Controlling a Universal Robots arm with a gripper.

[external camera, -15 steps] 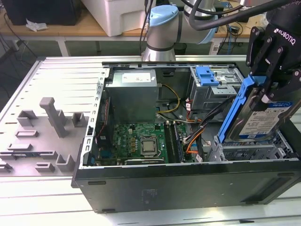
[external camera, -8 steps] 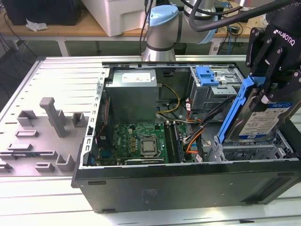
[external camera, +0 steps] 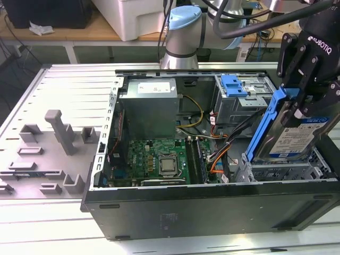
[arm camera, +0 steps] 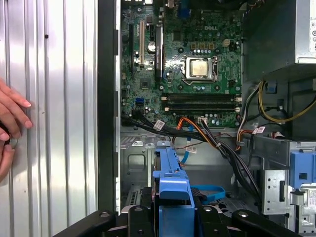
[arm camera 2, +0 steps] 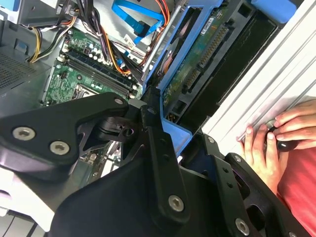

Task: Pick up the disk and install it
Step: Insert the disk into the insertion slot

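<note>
Hand: our hand (external camera: 298,102) is clamped on the disk (external camera: 293,142), gripping it by its upper edge at the exterior view's right.
Disk position: tilted, with its lower end dipping into the drive bay (external camera: 265,171) at the corner of the case (external camera: 212,207). We judge it is not yet seated.
Doing it well: we would square the carrier (arm camera: 173,180) with the bay walls, stay off the cable bundle (external camera: 223,139) just beside it, and press evenly so nothing jams.
Materials: silver metal body, glossy blue-and-white label, blue plastic carrier, and a bare green circuit board (arm camera 2: 197,54) underneath.
Shapes: the disk is a flat rectangular slab, the bay a stamped sheet-metal box, and the tabletop (external camera: 64,90) is ribbed.
Nearby: a person's fingers (arm camera 2: 291,121) rest on the tabletop beside the case.
</note>
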